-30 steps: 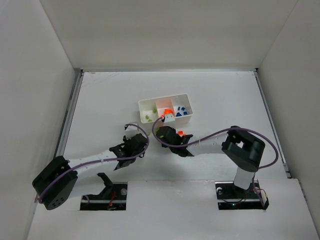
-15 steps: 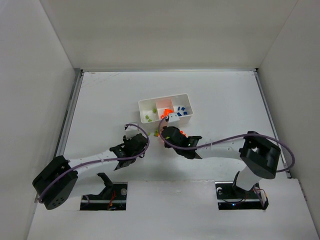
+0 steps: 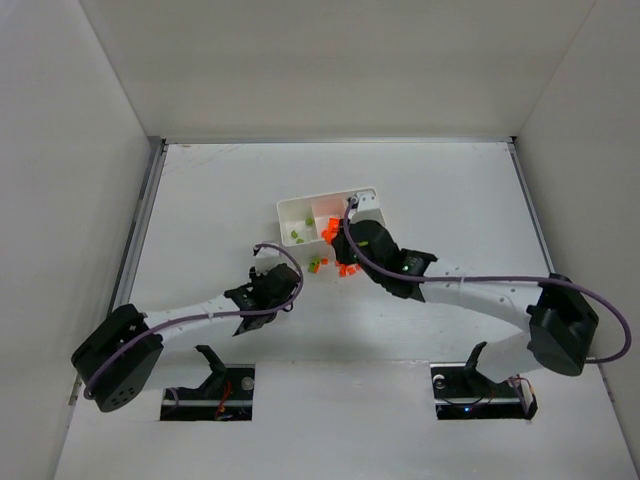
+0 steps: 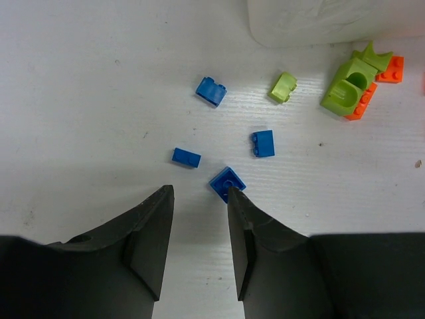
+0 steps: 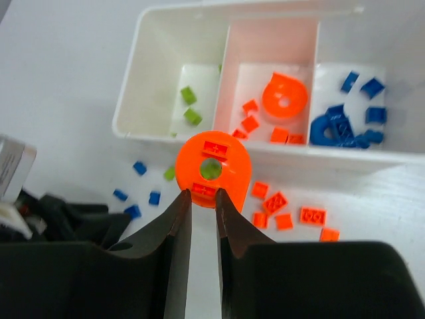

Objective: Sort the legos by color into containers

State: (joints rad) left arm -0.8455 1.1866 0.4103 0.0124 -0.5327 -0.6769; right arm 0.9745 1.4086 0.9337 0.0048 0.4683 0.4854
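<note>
Your right end effector (image 5: 202, 199) pinches a round orange lego (image 5: 229, 174) at the near wall of the white tray (image 5: 319, 156). Your left end effector (image 4: 199, 199) stands part open and empty over loose blue legos (image 4: 227, 181) on the surface (image 4: 80, 100).

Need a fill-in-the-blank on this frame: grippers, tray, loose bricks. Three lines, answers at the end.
1. The right gripper pinches a ____ ring.
2. In the tray, the blue bricks lie in the ____ compartment.
3. The four bricks nearest the open left gripper are all ____.

Missing words: orange; right; blue.
</note>
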